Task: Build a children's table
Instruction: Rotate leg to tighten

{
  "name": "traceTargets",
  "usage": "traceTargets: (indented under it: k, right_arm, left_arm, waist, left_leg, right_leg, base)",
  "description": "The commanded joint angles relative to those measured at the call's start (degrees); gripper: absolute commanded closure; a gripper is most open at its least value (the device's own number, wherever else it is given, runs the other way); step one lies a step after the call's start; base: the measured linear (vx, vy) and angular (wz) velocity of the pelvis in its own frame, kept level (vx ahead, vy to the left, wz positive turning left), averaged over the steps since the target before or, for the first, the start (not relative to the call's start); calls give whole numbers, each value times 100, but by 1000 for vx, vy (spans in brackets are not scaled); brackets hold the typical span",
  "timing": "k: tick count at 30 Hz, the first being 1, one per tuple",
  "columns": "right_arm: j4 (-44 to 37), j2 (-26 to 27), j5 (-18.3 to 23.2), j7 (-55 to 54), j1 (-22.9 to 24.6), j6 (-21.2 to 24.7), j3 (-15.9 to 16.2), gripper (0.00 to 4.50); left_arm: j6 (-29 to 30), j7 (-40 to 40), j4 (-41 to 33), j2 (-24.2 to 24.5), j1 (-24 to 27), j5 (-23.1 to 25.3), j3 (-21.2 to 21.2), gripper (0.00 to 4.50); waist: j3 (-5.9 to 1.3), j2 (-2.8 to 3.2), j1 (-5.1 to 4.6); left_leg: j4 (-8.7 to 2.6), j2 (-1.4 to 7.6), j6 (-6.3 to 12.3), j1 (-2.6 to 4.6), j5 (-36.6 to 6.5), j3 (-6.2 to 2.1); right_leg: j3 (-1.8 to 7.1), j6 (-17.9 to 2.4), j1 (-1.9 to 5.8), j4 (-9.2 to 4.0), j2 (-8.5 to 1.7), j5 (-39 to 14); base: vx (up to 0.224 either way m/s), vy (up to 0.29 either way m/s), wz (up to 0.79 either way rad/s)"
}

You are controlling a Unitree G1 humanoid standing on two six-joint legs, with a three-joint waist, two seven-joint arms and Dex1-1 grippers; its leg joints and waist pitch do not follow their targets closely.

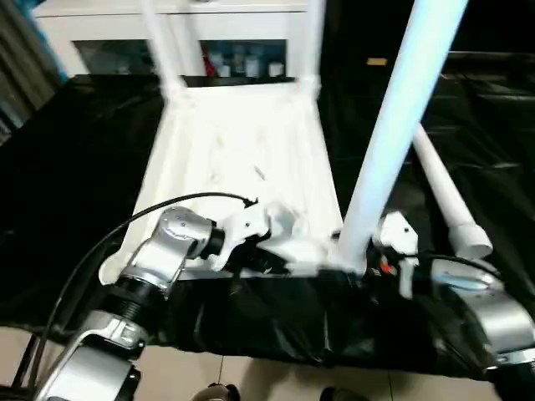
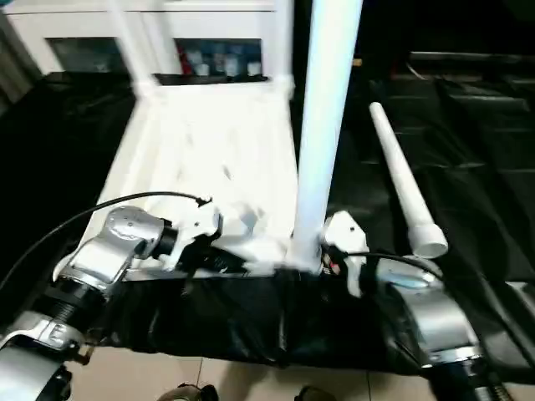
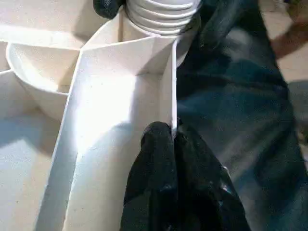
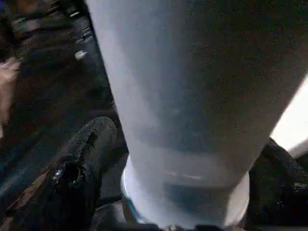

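Observation:
The children's table's white top (image 1: 242,159) lies upside down on black cloth, ribs up. Two legs (image 1: 163,42) (image 1: 311,38) stand in its far corner sockets. A third leg (image 1: 393,125) stands upright in the near right socket, its ribbed end (image 3: 161,12) seated there. My left gripper (image 3: 173,132) is shut on the top's thin near rim wall (image 3: 168,86), beside that socket. My right gripper (image 4: 187,144) is open, a black finger (image 4: 91,159) on either side of the upright leg's base. A fourth leg (image 2: 401,180) lies loose on the cloth to the right.
A white cabinet (image 1: 242,50) with glass doors stands behind the table top. Black cloth (image 1: 75,167) covers the work surface, and its front edge drops to a pale floor (image 1: 251,376). My silver forearms (image 1: 150,267) reach in from the near edge.

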Motion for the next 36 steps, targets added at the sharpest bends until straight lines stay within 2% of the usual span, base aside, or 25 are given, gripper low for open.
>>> traceTargets:
  k: [1, 2, 4, 13, 18, 24, 27, 28, 30, 31, 32, 33, 34, 35, 36]
  right_arm:
    - [-80, -23, 32, 510, -35, 112, 568, 64]
    - [-72, -56, 37, 568, -52, 115, 586, 78]
    - [-48, -93, 35, 664, -102, 116, 591, 88]
    - [4, -290, 33, 947, -275, 128, 696, 158]
    - [19, -314, -20, 1013, -305, 83, 736, 171]
    - [-67, 35, 132, 489, -162, 213, 522, 172]
    - [-29, 202, 92, 173, -121, 198, 440, 173]
    - [174, 572, -66, -546, -91, 97, 272, 173]
    - [336, 853, -205, -1127, -80, 76, 157, 173]
    - [464, 1100, -313, -1616, -72, 83, 68, 174]
    - [521, 1242, -367, -1892, -72, 126, 20, 174]
    - [521, 1242, -367, -1892, -72, 126, 20, 174]
    - [546, 1398, -400, -2128, -62, 175, -20, 174]
    - [554, 1579, -422, -2352, -48, 212, -55, 174]
    - [568, 1761, -421, -2571, -41, 265, -101, 174]
  left_arm:
    - [-193, -350, 30, -151, -152, -170, -334, 450]
    - [-211, -392, 42, -140, -161, -177, -341, 450]
    - [-249, -444, 87, -117, -196, -183, -339, 450]
    - [-460, -630, 235, -37, -263, -143, -382, 450]
    - [-575, -653, 319, -34, -283, -139, -391, 450]
    - [-385, -426, 272, -181, -262, -218, -289, 450]
    - [-268, -296, 235, -255, -248, -238, -264, 450]
    - [-78, 82, 204, -459, -230, -208, -214, 450]
    - [81, 401, 162, -626, -193, -142, -212, 450]
    - [226, 659, 123, -778, -148, -88, -227, 450]
    - [329, 809, 91, -866, -118, -56, -235, 450]
    - [329, 809, 91, -866, -118, -56, -235, 450]
    - [453, 952, 41, -959, -78, -34, -243, 450]
    - [566, 1097, -6, -1066, -35, -9, -263, 450]
    - [676, 1250, -39, -1175, -2, 12, -271, 450]
  waist:
    - [-300, -70, -10]
    - [-304, -67, 6]
    - [-307, -82, 4]
    - [-346, -81, 38]
    - [-359, -86, 82]
    - [-368, -97, 101]
    - [-350, -100, 93]
    - [-328, -95, 77]
    - [-297, -91, 29]
    - [-280, -116, -30]
    - [-263, -109, -87]
    - [-270, -117, -131]
    - [-262, -87, -148]
    - [-267, -113, -184]
    - [-263, -105, -203]
  left_leg:
    - [-332, 333, 708, 70, -1078, -113]
    - [-336, 348, 672, 89, -1127, -109]
    - [-337, 341, 653, 74, -1106, -117]
    - [-307, 345, 732, 70, -860, -118]
    - [-295, 345, 746, 74, -838, -115]
    - [-291, 342, 727, 72, -813, -113]
    - [-308, 340, 639, 72, -933, -117]
    - [-329, 340, 555, 76, -1090, -115]
    - [-371, 328, 354, 80, -1348, -137]
    - [-400, 311, 241, 65, -1536, -161]
    - [-416, 308, 155, 96, -1736, -170]
    - [-420, 296, 117, 95, -1803, -184]
    - [-426, 297, 106, 89, -1802, -190]
    - [-425, 298, 140, 82, -1805, -182]
    - [-425, 296, 166, 87, -1810, -172]
  right_leg:
    - [253, -1618, 283, -341, -325, -834]
    - [261, -1630, 271, -346, -335, -878]
    - [258, -1633, 291, -336, -334, -864]
    - [249, -1703, 306, -293, -335, -567]
    - [250, -1699, 308, -290, -339, -589]
    - [249, -1681, 305, -286, -337, -643]
    - [249, -1617, 295, -315, -342, -926]
    - [253, -1556, 279, -349, -342, -1186]
    - [248, -1433, 264, -402, -353, -1638]
    - [232, -1313, 288, -426, -351, -1950]
    - [233, -1219, 255, -472, -355, -2248]
    - [237, -1143, 265, -488, -353, -2384]
    - [242, -1132, 263, -485, -353, -2340]
    - [252, -1134, 255, -488, -340, -2236]
    - [256, -1149, 239, -496, -337, -2195]
  base:
    - [0, 0, 0]
    - [0, 0, 0]
    - [0, 0, 0]
    - [0, 0, 0]
    - [0, 0, 0]
    - [0, 0, 0]
    - [0, 0, 0]
    - [0, 0, 0]
    - [0, 0, 0]
    - [0, 0, 0]
    - [0, 0, 0]
    - [0, 0, 0]
    - [0, 0, 0]
    - [0, 0, 0]
    - [0, 0, 0]
